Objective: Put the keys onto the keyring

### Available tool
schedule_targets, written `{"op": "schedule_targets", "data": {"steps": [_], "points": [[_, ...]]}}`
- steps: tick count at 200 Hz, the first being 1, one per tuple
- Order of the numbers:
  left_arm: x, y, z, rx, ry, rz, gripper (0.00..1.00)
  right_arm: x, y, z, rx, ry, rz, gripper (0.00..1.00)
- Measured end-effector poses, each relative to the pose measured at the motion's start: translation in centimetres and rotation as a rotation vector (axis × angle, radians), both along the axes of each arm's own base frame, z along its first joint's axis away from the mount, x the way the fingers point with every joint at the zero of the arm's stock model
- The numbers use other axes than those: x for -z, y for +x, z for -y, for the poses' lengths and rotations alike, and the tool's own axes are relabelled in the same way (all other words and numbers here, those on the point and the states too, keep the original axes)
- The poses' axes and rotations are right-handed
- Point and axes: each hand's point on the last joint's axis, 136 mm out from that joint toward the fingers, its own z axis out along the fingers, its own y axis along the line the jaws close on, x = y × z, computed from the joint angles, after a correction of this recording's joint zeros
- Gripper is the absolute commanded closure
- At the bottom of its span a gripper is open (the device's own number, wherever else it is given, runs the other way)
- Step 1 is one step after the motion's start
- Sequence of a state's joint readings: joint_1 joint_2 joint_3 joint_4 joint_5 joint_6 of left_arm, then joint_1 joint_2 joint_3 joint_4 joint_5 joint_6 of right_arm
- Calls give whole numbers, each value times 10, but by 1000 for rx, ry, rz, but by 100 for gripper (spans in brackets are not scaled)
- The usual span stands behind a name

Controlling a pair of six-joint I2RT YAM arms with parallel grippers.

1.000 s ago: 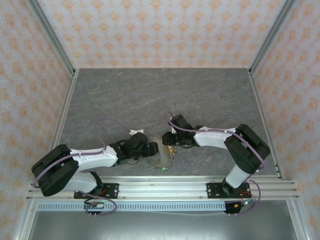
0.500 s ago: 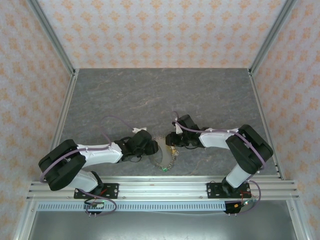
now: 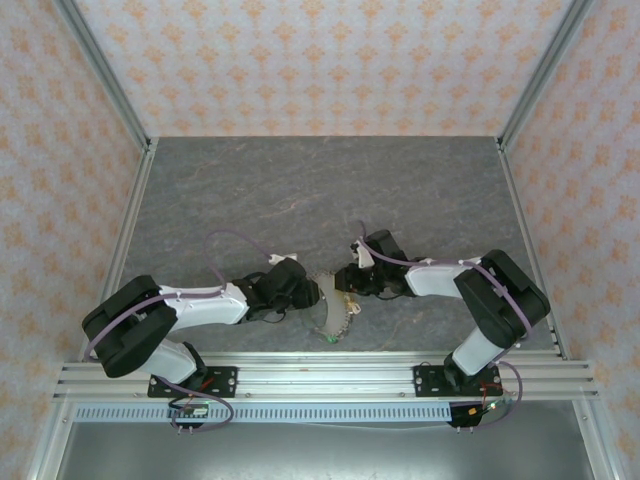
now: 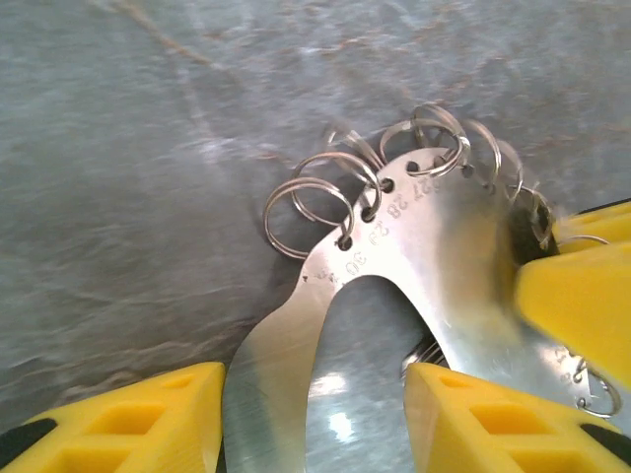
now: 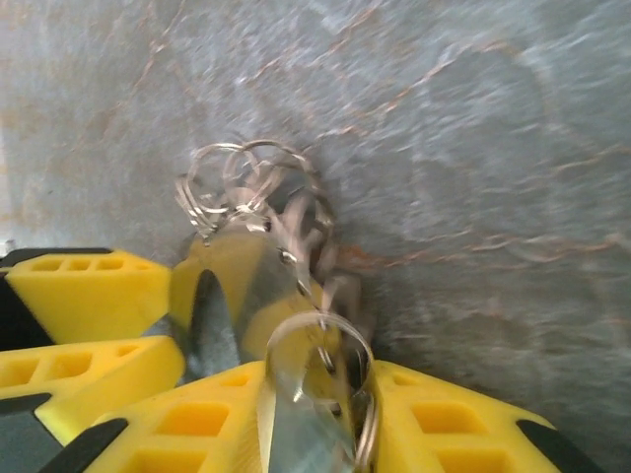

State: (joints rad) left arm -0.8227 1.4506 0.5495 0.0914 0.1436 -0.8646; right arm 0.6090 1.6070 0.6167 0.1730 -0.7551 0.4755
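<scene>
The keyring [image 4: 434, 246] is a flat silver crescent plate with numbered holes, and several split rings [image 4: 308, 205] hang along its outer edge. In the left wrist view my left gripper [image 4: 315, 379] has its yellow fingers [image 4: 118, 419] half open around one arm of the crescent. My right gripper [image 5: 315, 384] is part open at the keyring's other end [image 5: 232, 271], with a split ring [image 5: 296, 330] and a flat silver blade between its fingers [image 5: 473, 424]. From above, both grippers [image 3: 312, 292] [image 3: 346, 284] meet over the keyring [image 3: 330, 318]. A green-headed key [image 3: 328, 340] hangs at its near end.
The grey marbled table [image 3: 300, 190] stretches bare behind the grippers. An aluminium rail [image 3: 320, 375] runs along the near edge just below the keyring. Patterned walls close off the left, back and right sides.
My left gripper has slid right onto the keyring and its jaws have narrowed around it. The right arm has shifted slightly right, still on the keyring's end.
</scene>
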Motion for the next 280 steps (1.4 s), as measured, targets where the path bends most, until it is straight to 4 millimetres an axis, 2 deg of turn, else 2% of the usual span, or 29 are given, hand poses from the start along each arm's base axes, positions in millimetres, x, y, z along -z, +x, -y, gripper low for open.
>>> {"op": "schedule_targets", "data": {"steps": [33,72,102,135,194,218,253,280], "points": [[-3,1,4,9,-17,7,50,-5,-6,-6,-34,40,-14,71],[-2,1,3,6,-12,6,50,-11,-6,-7,-45,55,1,85],[-5,3,2,-1,-13,18,47,-19,-3,-5,-34,49,36,89],[-30,10,1,-24,-51,88,41,-34,6,4,19,32,108,90],[-65,18,-2,-48,-108,178,28,-93,19,25,135,67,338,90],[-80,27,-11,-78,-152,204,22,-111,23,30,174,85,394,90],[-89,42,-35,-148,-210,217,20,-118,27,33,211,91,410,89],[-103,42,-40,-156,-248,245,20,-119,29,34,237,95,403,89]]}}
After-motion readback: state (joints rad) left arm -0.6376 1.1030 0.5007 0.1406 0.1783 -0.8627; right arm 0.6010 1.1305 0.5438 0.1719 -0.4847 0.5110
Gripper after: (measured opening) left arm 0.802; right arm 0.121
